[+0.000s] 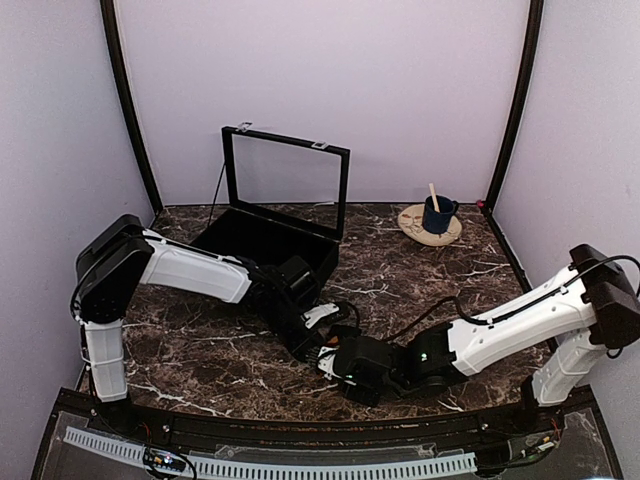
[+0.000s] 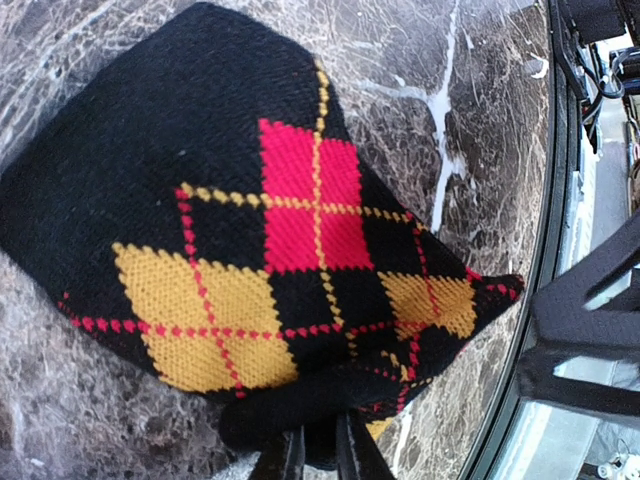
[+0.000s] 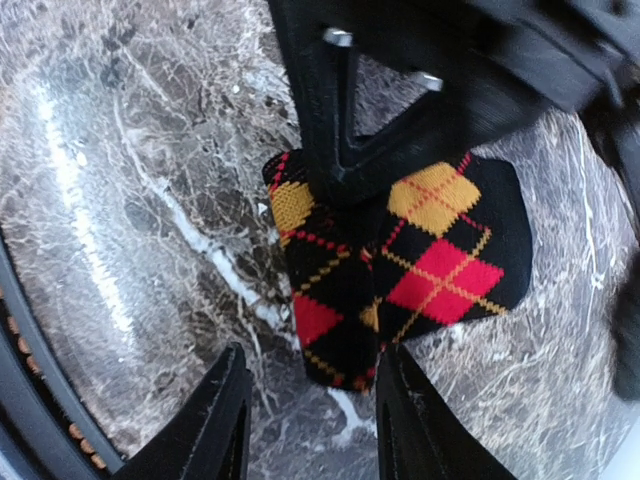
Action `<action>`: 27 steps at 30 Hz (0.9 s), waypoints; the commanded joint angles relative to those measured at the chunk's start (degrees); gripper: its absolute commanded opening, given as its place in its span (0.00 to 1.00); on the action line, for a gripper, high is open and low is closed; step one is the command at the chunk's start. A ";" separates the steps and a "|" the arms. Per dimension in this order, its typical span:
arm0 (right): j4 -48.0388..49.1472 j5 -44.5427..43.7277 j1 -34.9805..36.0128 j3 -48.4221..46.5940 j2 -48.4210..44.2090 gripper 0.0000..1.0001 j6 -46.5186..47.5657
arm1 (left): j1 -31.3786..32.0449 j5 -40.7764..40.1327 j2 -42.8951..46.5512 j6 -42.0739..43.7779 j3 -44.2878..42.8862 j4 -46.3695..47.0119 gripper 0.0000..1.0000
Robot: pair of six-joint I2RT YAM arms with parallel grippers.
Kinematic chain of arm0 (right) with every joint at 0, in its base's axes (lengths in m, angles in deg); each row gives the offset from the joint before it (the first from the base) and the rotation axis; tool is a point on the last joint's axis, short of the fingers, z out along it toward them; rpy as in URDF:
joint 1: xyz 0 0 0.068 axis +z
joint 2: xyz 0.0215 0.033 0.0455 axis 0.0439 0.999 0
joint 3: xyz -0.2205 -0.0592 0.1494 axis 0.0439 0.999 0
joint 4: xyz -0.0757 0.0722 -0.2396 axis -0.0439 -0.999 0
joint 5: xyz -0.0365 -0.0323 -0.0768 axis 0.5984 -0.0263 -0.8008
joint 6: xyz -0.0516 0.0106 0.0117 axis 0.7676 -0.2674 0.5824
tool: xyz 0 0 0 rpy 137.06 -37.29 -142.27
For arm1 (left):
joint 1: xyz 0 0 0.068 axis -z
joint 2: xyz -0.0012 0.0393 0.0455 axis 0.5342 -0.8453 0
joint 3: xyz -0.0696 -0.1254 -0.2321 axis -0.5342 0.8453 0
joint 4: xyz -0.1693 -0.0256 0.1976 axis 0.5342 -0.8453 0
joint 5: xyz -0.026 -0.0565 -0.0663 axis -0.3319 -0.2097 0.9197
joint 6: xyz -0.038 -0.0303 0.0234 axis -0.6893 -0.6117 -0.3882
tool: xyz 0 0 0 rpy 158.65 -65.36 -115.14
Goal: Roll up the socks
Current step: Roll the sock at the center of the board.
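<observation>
The socks [image 2: 250,230] lie folded on the marble table, black with red and yellow argyle diamonds. My left gripper [image 2: 312,455] is shut on the black edge of the socks at their near end. In the right wrist view the socks [image 3: 400,260] lie under the left gripper's black fingers [image 3: 335,140]. My right gripper [image 3: 312,420] is open, and the folded tip of the socks sits just ahead of the gap, close to its right finger. In the top view both grippers, left [image 1: 318,330] and right [image 1: 338,368], meet at the table's front middle and hide the socks.
A black box [image 1: 270,240] with its lid [image 1: 287,185] raised stands at the back left. A blue mug [image 1: 437,215] with a stick in it sits on a round wooden coaster at the back right. The table's front edge [image 1: 300,420] is close behind the grippers.
</observation>
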 commanded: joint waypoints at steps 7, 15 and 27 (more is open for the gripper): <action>2.24 -2.08 0.47 -2.54 5.49 0.41 7.21 | -0.74 -1.51 -4.89 2.97 1.67 -11.45 0.14; 2.87 -1.66 0.02 -3.59 8.98 0.40 9.31 | -1.87 -0.10 -5.07 4.49 1.75 -12.20 0.14; -0.20 1.46 -3.67 -4.35 11.78 0.28 8.24 | -2.82 1.35 -5.50 6.06 1.37 -13.25 0.13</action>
